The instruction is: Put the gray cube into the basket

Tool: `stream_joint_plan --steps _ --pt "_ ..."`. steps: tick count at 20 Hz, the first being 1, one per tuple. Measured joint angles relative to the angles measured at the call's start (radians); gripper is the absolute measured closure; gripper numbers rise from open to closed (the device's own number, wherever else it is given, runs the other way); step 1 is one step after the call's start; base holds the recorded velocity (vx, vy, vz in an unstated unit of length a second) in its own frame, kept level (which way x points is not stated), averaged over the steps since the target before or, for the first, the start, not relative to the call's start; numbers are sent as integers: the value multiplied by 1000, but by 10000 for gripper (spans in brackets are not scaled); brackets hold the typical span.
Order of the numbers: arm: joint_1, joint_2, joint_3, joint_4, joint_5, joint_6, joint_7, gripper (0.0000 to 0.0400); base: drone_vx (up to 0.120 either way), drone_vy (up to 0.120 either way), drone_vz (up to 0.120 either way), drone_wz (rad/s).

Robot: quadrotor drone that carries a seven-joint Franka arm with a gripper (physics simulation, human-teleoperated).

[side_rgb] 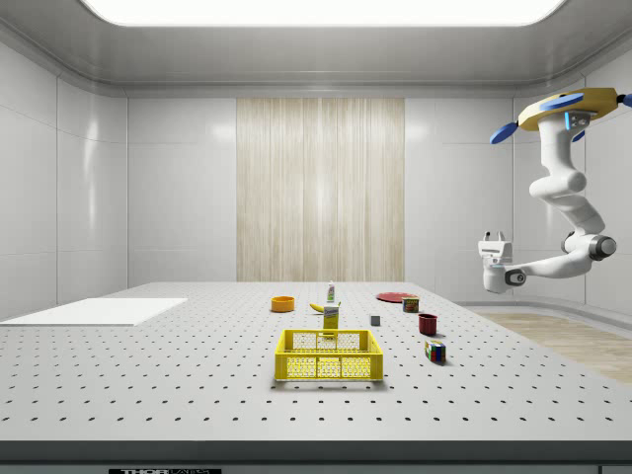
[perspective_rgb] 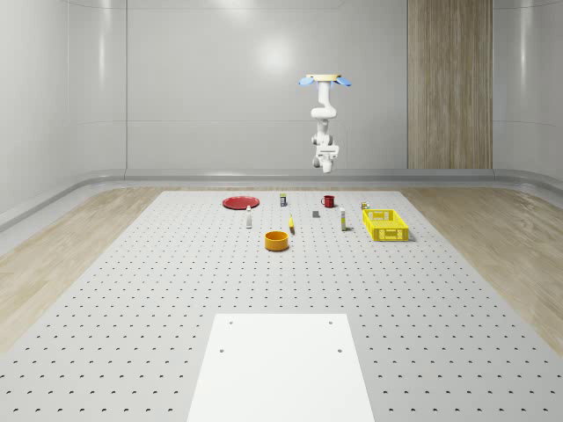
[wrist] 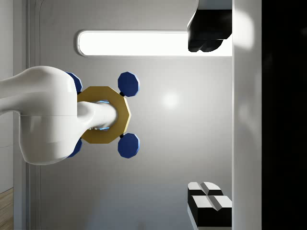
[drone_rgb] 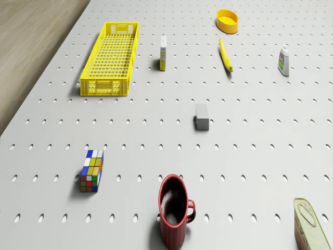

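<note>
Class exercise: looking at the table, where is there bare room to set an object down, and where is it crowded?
Free: the wide stretch between the orange bowl and the white panel, and the table's whole-scene-left side beyond the red plate. Crowded: the band from the plate to the yellow basket, holding the gray cube, red mug and banana.
</note>
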Motion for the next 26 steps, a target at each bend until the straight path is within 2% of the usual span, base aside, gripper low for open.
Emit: stream_joint_plan --steps 8,24,26 --pt "-2 20 1 53 1 -28 -1 0 120 -120 0 0" --pt "-4 16 3 57 0 -23 -1 0 120 -120 0 0" --pt "-4 15 3 56 0 -21 -1 0 120 -40 0 0"
